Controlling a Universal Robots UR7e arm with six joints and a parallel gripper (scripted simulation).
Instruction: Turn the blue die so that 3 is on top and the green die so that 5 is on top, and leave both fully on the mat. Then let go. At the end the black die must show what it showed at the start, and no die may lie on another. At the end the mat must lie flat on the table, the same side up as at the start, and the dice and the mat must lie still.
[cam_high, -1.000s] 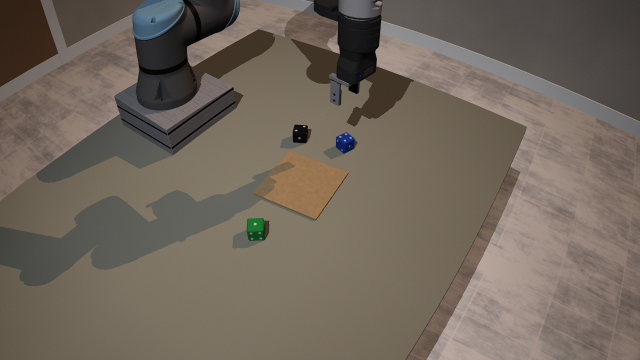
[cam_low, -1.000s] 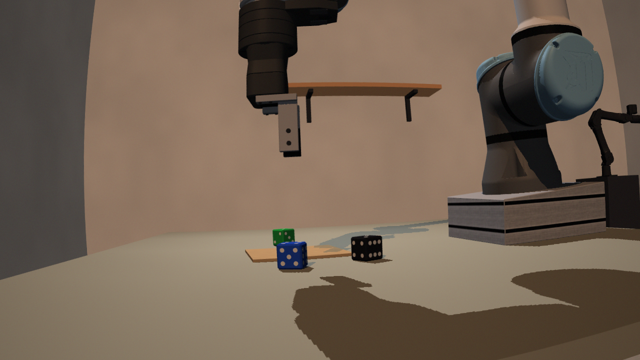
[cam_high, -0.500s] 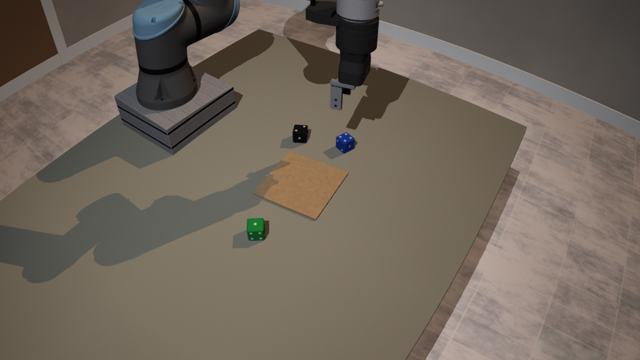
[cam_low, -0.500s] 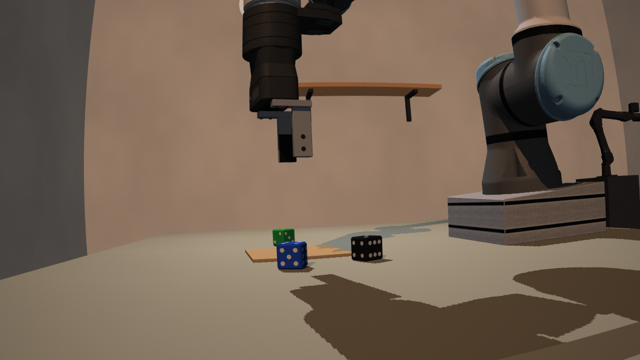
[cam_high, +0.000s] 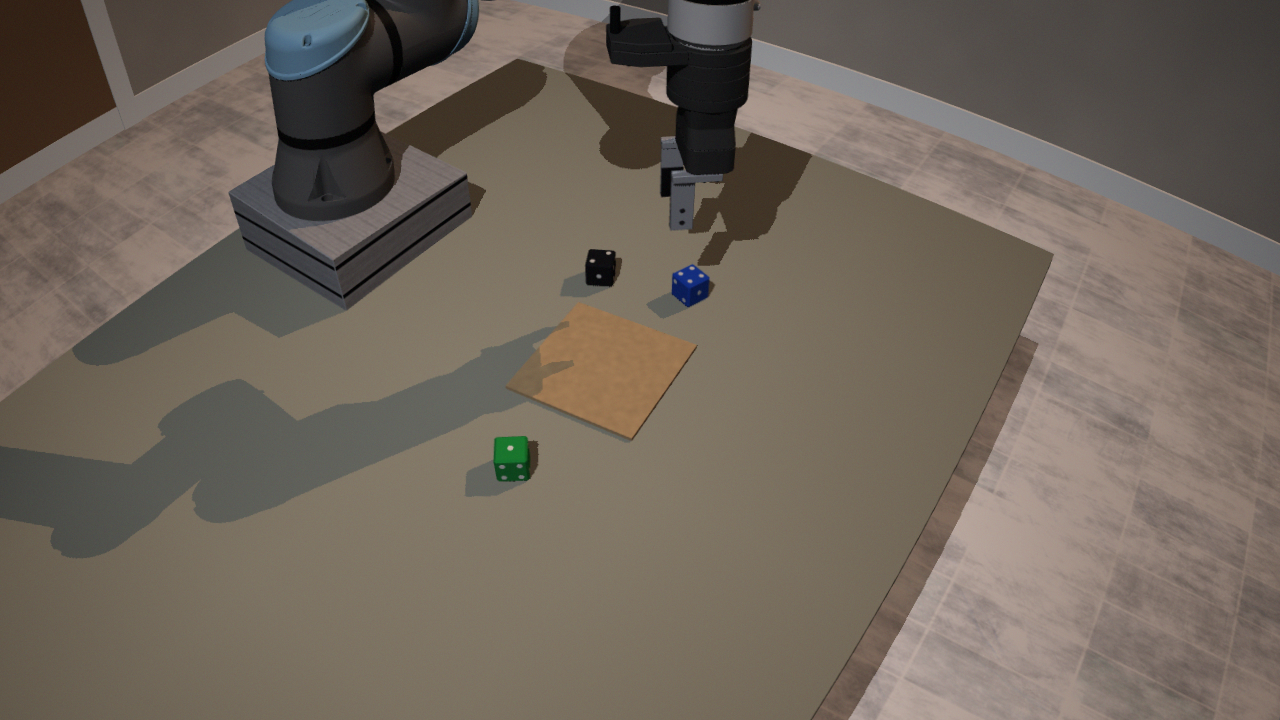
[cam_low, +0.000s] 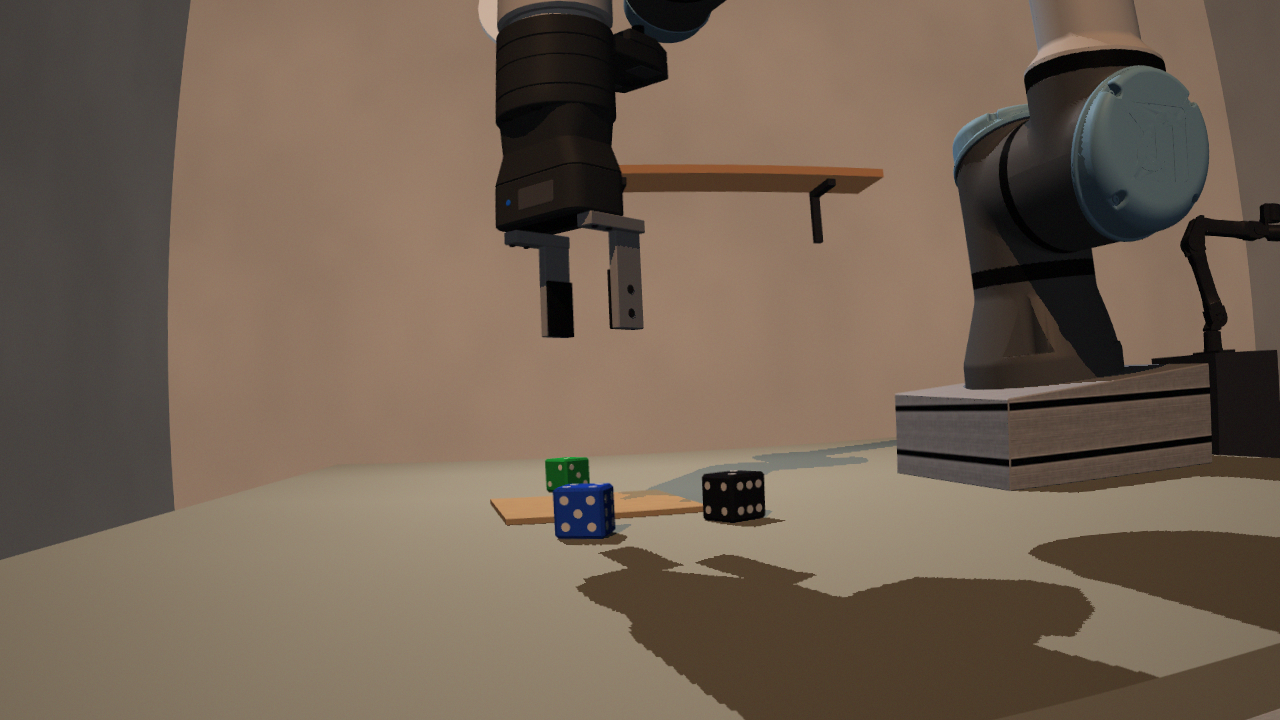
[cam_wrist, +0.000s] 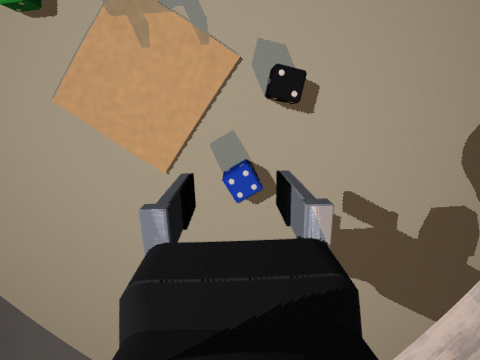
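While the pincer (cam_high: 684, 201) (cam_low: 592, 331) (cam_wrist: 235, 189) hangs spread above the table (cam_high: 760, 537) (cam_low: 313, 608) (cam_wrist: 350, 30), the blue die (cam_high: 690, 285) (cam_low: 583, 511) (cam_wrist: 242, 181) shows four on top, at lower centre in the exterior view. In the top view, the black die (cam_high: 600, 267) (cam_low: 733, 496) (cam_wrist: 286, 84) sits left of it, and the green die (cam_high: 511, 459) (cam_low: 566, 474) (cam_wrist: 22, 5), one uppermost, lies below the mat (cam_high: 617, 371) (cam_low: 523, 510) (cam_wrist: 145, 90).

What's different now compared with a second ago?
The hand has come down a little and twisted around, so its two fingers now show side by side in the exterior view. It has taken hold of nothing and is open. The blue die, black die, green die and mat stayed put.
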